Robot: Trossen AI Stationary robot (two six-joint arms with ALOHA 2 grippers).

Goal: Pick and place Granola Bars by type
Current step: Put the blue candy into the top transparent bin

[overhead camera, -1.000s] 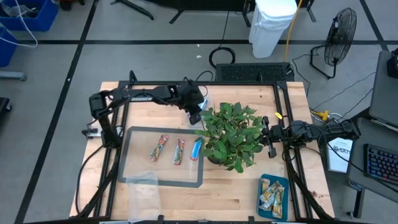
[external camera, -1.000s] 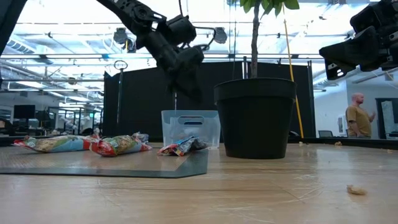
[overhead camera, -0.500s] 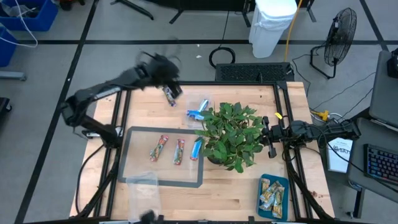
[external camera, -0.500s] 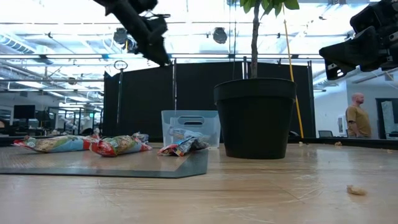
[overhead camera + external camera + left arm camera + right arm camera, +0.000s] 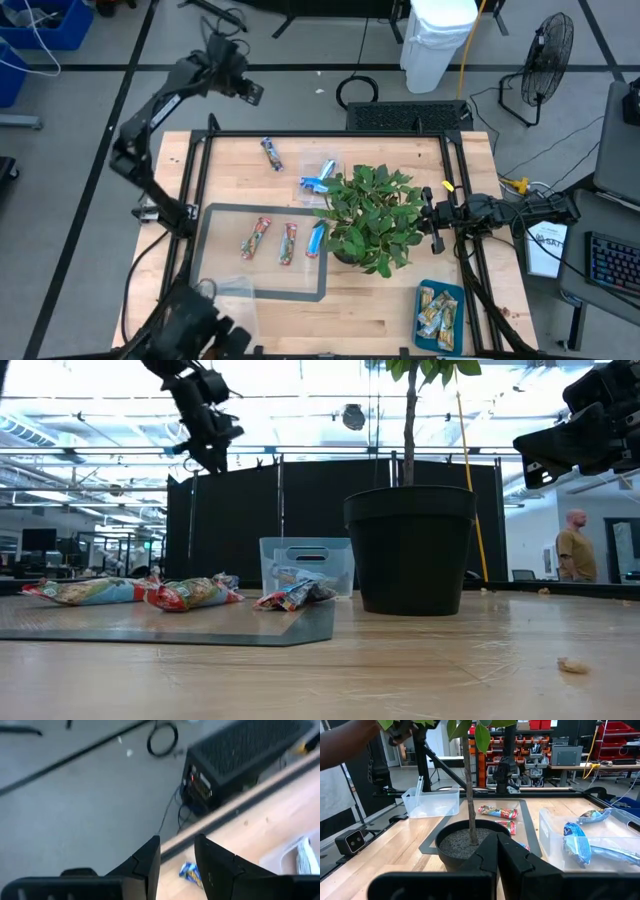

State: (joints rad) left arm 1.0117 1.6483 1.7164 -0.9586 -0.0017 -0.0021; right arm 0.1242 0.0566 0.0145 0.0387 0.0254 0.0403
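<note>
We hold our left gripper beyond the table's far edge, fingers apart and empty, since its blue granola bar lies near that edge. Right gripper, fingers together, waits beside the plant.

The potted plant fills the table's middle, its leaves spreading over the clear tub beside it. Three bars lie across the grey mat toward the left edge. Bare wood stays open along the near edge and the far-left corner.
</note>
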